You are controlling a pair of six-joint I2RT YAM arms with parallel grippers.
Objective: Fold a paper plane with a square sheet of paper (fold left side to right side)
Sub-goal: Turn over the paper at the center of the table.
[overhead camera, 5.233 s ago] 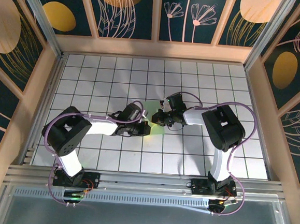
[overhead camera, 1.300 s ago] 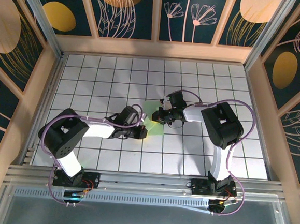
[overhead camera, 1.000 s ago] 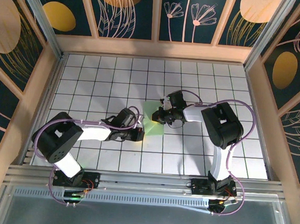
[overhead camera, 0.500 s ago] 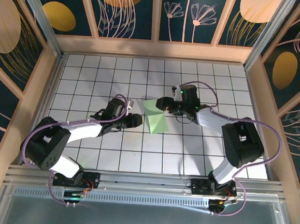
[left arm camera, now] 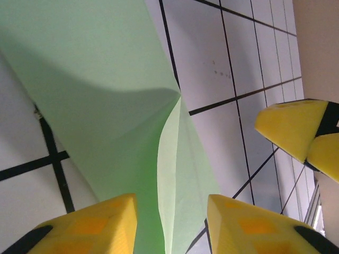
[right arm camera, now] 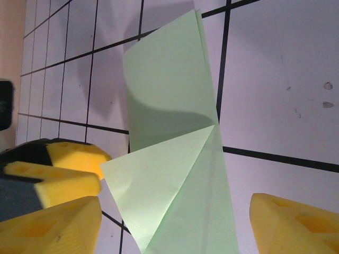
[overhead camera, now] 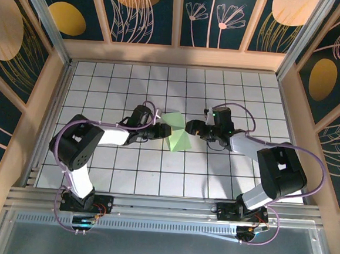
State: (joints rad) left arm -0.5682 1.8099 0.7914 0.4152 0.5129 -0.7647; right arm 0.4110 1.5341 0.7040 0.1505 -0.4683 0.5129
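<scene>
Dark teal panels [overhead camera: 143,13] painted with pale leaves and orange ovals stand behind a wooden frame [overhead camera: 175,55] that fences in a white table [overhead camera: 96,168] ruled into black-lined tiles. Near the middle of the table lies the sheet of paper [overhead camera: 175,133], pale mint green and already creased. It reads as a wedge pointing toward the near edge, with a squarer flap at its far end. In the right wrist view that far flap lifts off the tiles in a soft curve and throws a shadow beneath itself. The nearer part shows a triangular layer folded over a long narrow one (the creases run together at a single point).

The left gripper [overhead camera: 159,130] comes in low from the left, just beside the paper's left edge. Its yellow fingers [left arm camera: 90,227] stand apart, green paper shows on the tiles in the gap between them, and they clamp nothing. Whether a fingertip touches the sheet cannot be told. The right gripper [overhead camera: 192,127] faces it from the right, just beside the paper's right edge, its jaws spread wide and empty. The paper sits between the two grippers, and each wrist view catches the other's yellow fingertips across the sheet.
</scene>
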